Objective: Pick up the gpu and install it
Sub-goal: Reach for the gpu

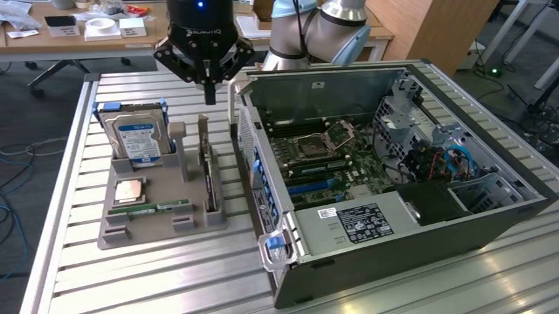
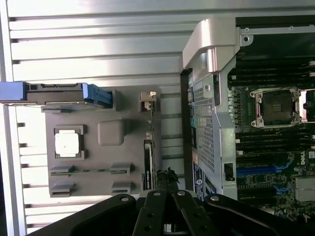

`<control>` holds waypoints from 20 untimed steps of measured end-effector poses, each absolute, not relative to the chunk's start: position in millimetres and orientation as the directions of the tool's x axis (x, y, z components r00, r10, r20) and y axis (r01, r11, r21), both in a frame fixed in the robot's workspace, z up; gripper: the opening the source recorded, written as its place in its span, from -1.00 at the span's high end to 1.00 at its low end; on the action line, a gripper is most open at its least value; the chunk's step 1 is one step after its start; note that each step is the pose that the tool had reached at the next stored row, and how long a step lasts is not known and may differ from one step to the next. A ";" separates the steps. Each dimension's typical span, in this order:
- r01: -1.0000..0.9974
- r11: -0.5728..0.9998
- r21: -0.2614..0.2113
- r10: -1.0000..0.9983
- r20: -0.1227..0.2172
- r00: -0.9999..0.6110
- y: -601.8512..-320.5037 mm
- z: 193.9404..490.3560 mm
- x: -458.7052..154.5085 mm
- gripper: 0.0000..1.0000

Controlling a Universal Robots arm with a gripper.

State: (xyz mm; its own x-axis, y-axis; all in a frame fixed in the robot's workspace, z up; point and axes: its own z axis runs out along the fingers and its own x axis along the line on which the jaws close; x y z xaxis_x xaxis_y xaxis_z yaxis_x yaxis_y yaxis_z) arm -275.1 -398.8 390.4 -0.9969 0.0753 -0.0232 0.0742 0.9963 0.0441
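The gpu (image 1: 209,171) is a thin dark card standing on edge in a slot of the grey holder (image 1: 162,230), just beside the open computer case (image 1: 393,163). In the wrist view the gpu (image 2: 147,157) shows as a slim black strip with its metal bracket at one end. My gripper (image 1: 209,98) hangs above the card's far end, its fingers (image 1: 209,84) pressed together to a point, shut on nothing and clear of the card. Seen from the wrist, the gripper (image 2: 166,174) tips sit over the card's end.
The holder also carries an upright blue-labelled hard drive (image 1: 135,134), a square processor (image 1: 129,190) and a green memory stick (image 1: 157,208). The case lies open with its motherboard (image 1: 323,163) exposed. All rests on a slatted metal table (image 1: 157,281). Desks stand behind.
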 end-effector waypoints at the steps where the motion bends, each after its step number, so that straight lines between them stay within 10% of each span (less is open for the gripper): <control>1: 0.074 0.996 0.044 0.075 -0.023 -0.997 -398.8 390.3 -276.2 0.79; 20: 0.074 0.996 0.043 0.075 -0.022 -0.997 -398.9 388.3 -291.3 0.79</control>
